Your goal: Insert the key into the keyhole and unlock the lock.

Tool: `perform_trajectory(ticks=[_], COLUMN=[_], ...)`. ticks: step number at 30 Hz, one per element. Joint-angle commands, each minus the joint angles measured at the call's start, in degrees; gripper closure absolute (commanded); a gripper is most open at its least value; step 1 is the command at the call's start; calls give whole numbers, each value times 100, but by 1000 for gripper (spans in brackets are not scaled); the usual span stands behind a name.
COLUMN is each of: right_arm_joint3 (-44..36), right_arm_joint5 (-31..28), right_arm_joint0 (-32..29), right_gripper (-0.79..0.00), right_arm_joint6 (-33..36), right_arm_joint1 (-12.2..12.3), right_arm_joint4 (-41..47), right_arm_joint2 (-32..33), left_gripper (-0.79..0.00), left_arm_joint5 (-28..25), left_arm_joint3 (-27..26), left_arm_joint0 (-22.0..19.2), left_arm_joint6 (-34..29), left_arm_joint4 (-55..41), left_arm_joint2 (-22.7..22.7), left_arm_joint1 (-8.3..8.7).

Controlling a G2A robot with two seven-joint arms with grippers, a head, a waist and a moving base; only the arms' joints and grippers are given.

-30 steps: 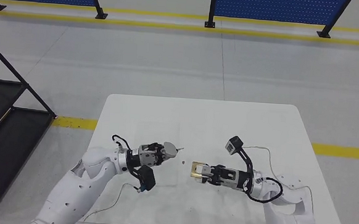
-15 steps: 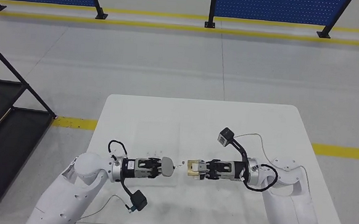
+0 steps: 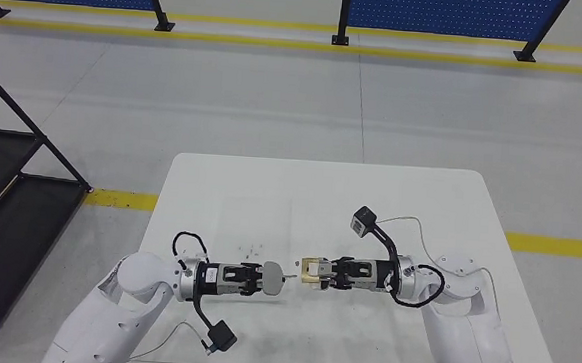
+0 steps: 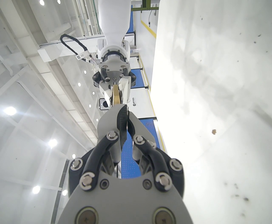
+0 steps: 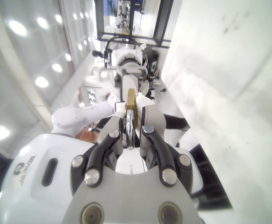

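The two arms meet nose to nose above the table (image 3: 420,199), near the middle of its front edge. The right gripper (image 3: 322,272) pinches the brass lock (image 3: 310,271). The left gripper (image 3: 277,275) is pressed together on the key (image 3: 289,272), whose tip is just beside the lock.

The likely failure is a blade slightly off line or rolled, which would jam on the lock's face or twist in the pads.

The top view shows the gap between key and lock. The left wrist view shows the line-up edge-on. The right wrist view shows the shackle (image 5: 130,131) between the fingers.
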Motion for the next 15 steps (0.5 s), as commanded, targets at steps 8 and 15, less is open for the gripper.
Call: perform_trajectory(ticks=[8,15], right_arm_joint3=[106,220], right_arm_joint5=[4,11], right_arm_joint0=[12,107], right_gripper=[0,0], right_arm_joint6=[-175,-28], right_arm_joint1=[86,163], right_arm_joint4=[139,323], right_arm_joint2=[3,-98], left_gripper=[0,0], left_arm_joint5=[863,1176], left_arm_joint3=[215,271], left_arm_joint0=[-76,-115], left_arm_joint6=[106,182], left_arm_joint4=[-93,-81], left_arm_joint2=[-23,40], left_arm_joint1=[16,31])
